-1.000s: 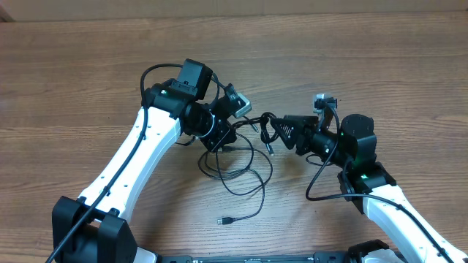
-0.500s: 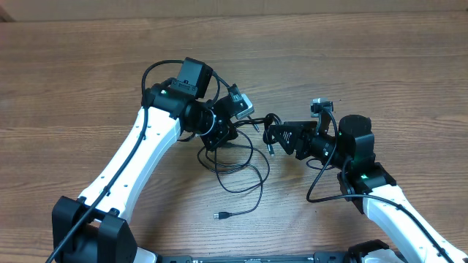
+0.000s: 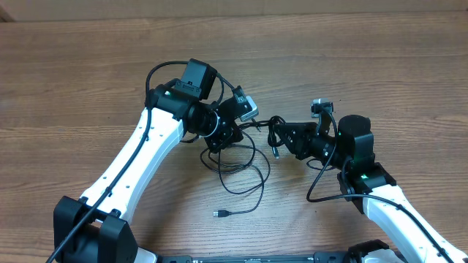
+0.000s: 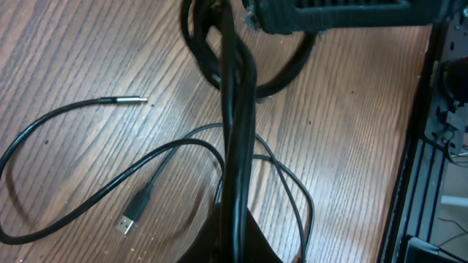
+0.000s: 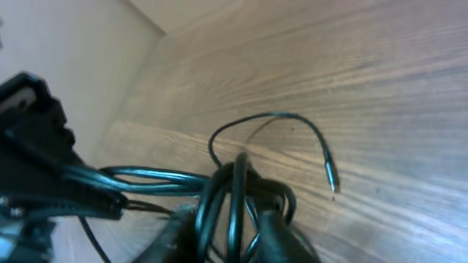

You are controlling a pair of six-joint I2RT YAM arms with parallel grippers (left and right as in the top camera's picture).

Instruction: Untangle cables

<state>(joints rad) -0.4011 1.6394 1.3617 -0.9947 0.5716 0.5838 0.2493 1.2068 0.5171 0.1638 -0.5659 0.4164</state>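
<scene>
Thin, flexible black cables with small metal-tipped plugs (image 3: pixel 245 157) lie on the brown wood-grain table (image 3: pixel 365 58), bunched between the two arms. Slack loops trail away from both sets of fingers towards the table's near edge.

The left gripper (image 3: pixel 230 137) is closed on the cables. Its own wrist view shows what the overhead cannot: a thick bundle of strands (image 4: pixel 238 131) comes straight out from between the dark fingers (image 4: pixel 259 248). The bundle runs to a knot-like loop just beneath the ribbed black right gripper (image 4: pixel 329 14). To one side of those fingers a flat USB plug (image 4: pixel 129 221) rests on the wood, and farther out lies a slim metal-tipped plug (image 4: pixel 131 100). From overhead the flat USB plug (image 3: pixel 219 214) sits well apart from both grippers, at the end of the widest loop.

The right gripper (image 3: pixel 280 135) meets the tangle from the opposite side. In the right wrist view its blurred fingers (image 5: pixel 281 234) stand on either side of a coil of cables (image 5: pixel 234 186) — I cannot tell whether they pinch it. Beyond the fingertips one free cord arcs over the table and ends in a slim plug (image 5: pixel 331 177). Taut strands lead from the coil to the left gripper (image 5: pixel 110 204).
</scene>
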